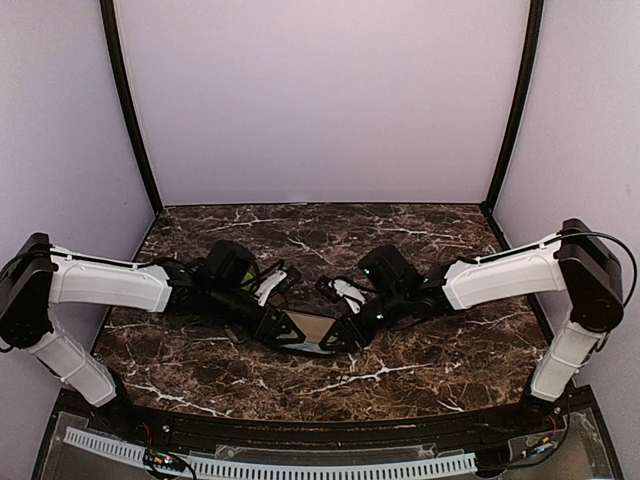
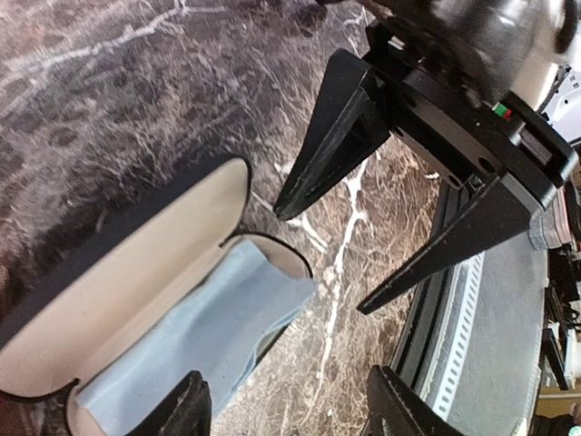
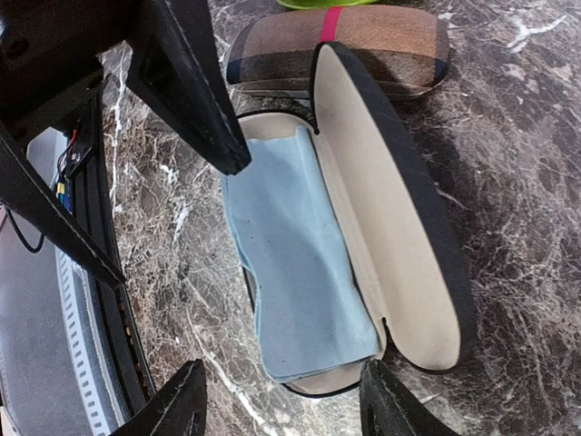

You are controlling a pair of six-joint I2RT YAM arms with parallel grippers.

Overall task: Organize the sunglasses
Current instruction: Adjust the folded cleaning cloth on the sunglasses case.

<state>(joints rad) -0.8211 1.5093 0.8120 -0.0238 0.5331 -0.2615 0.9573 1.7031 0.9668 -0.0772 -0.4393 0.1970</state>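
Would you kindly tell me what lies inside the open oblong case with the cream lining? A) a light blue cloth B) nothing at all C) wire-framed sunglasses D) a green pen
A: the right wrist view shows a light blue cloth spread in the open cream-lined case.

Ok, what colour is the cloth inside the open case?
Light blue cloth, clearest in the right wrist view.

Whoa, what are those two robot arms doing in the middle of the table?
Both arms stretch to the middle of the marble table, meeting over an open glasses case. Its lid is flipped back and a light blue cloth lies inside, but no sunglasses. The left claw and the right claw are open at either end of it, holding nothing. A striped case sits closed just beyond it.
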